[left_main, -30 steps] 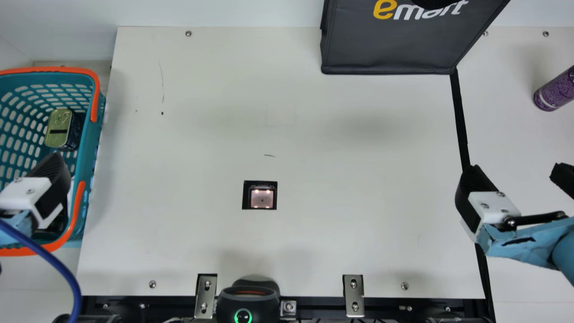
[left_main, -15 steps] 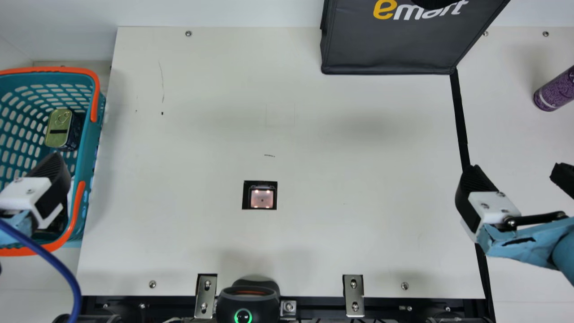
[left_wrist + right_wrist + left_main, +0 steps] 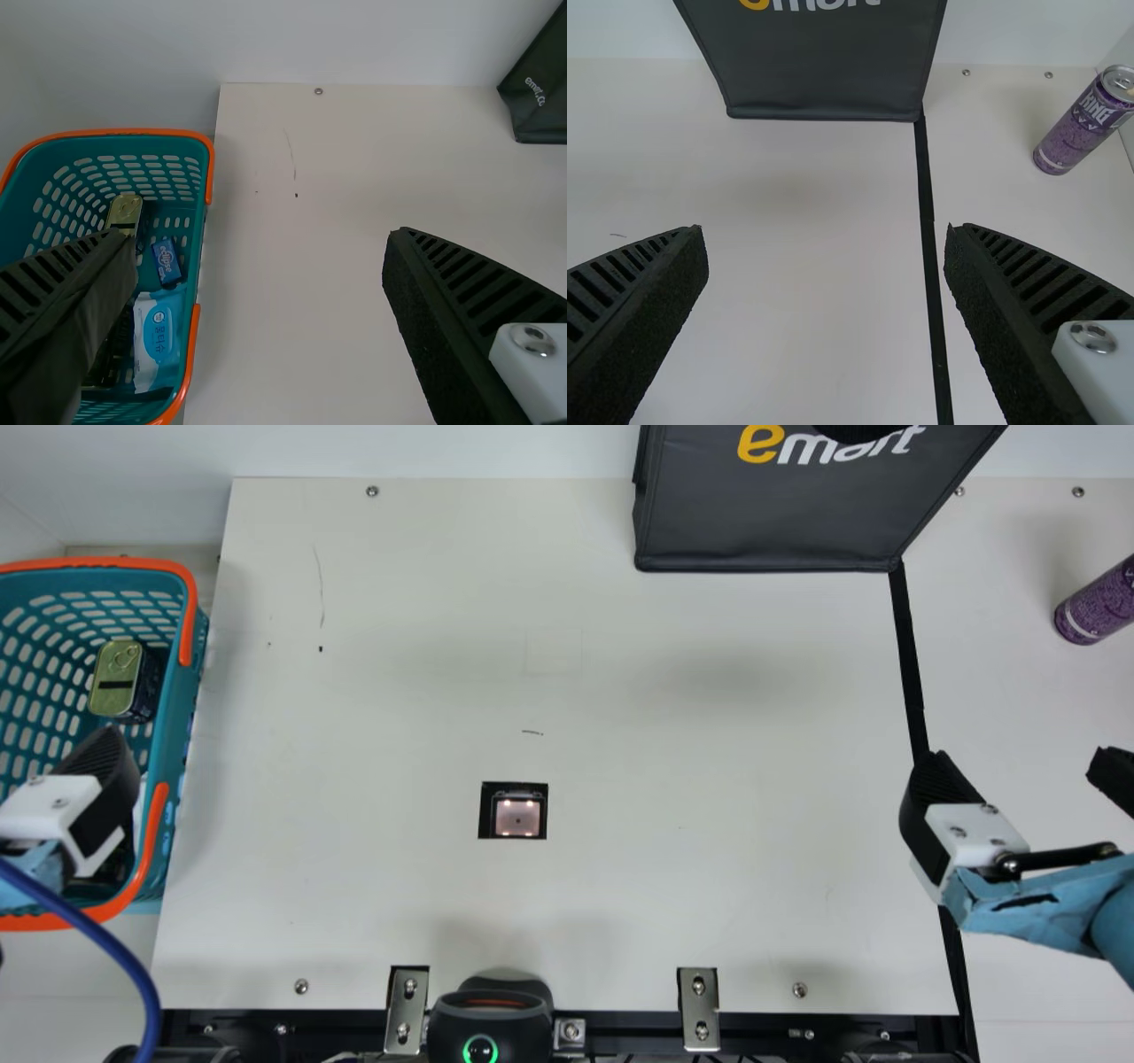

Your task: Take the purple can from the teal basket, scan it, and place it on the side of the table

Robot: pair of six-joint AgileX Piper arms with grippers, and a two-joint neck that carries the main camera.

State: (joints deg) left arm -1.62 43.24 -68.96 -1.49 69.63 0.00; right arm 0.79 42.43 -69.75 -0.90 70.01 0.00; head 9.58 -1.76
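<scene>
Right gripper (image 3: 1021, 766) gapes, purple can (image 3: 1097, 605) standing apart

Main view: the left end effector (image 3: 62, 815) is cut off by the left edge and hides part of the teal basket (image 3: 182, 691) beneath it; the basket's outer side is out of frame. Left wrist view: one finger hides part of a black item (image 3: 108, 359), unidentifiable, and covers an edge of the white-and-blue packet (image 3: 158, 336) beside it. The print on the small blue box (image 3: 166, 261), just ahead of that packet from the end effector, is too small to tell. Main view: the right end effector (image 3: 1017, 766) is cut at the right edge, as is the purple can (image 3: 1094, 607) ahead of it. The top of the dark bag (image 3: 771, 514), ahead and to the left of that end effector, is cut off; its inside is hidden.
</scene>
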